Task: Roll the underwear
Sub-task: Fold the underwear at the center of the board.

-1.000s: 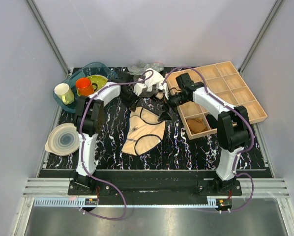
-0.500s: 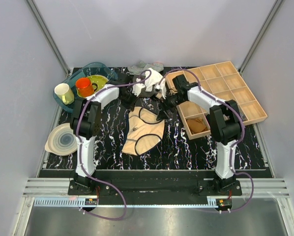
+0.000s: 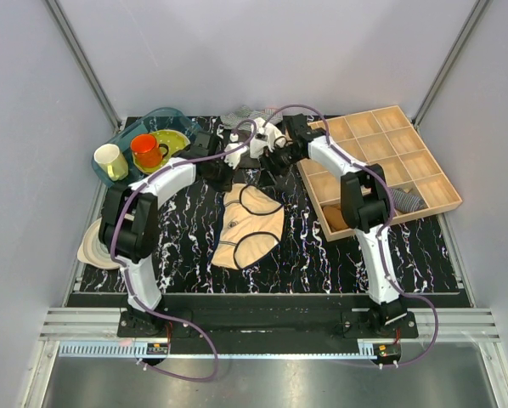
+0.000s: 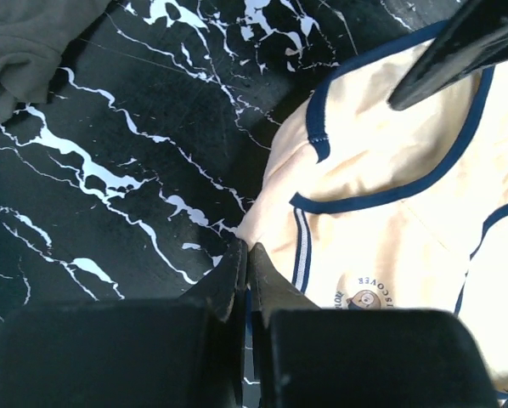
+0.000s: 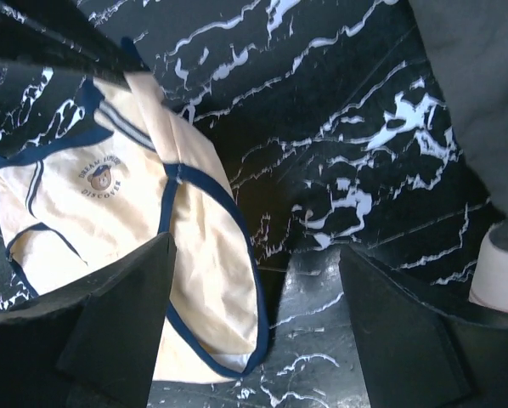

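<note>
Left gripper (image 4: 247, 251) first: its two fingers are squeezed tight together, and a corner of the underwear (image 4: 381, 229) is nipped right at their tips, just where the navy-trimmed waistband ends. Across to the right gripper (image 5: 256, 251), and its jaws are spread wide. It hangs over the other end of the waistband, with the fabric's trimmed edge running up between the two fingers. Whether either pad is actually touching the cloth cannot be told from this angle.

The underwear itself lies spread out flat on the black marbled table (image 3: 186, 246). It is pale cream with dark blue piping, and a small bear emblem (image 5: 101, 178) faces up. From overhead it sits mid-table between the two arms, and both arms reach forward to its far end.

Going wider, a crumpled grey cloth (image 4: 25, 42) lies on the table just beyond the left gripper. Off to the right stands a wooden tray (image 3: 424, 170) split into compartments, with an orange-brown bundle (image 3: 335, 221) in one of the near ones. At the far left is a clear blue basin (image 3: 165, 117) holding an orange cup (image 3: 145, 150) and a pale mug (image 3: 110, 161). A stack of plates (image 3: 91, 245) sits at the table's left edge, partly hidden behind the left arm.
</note>
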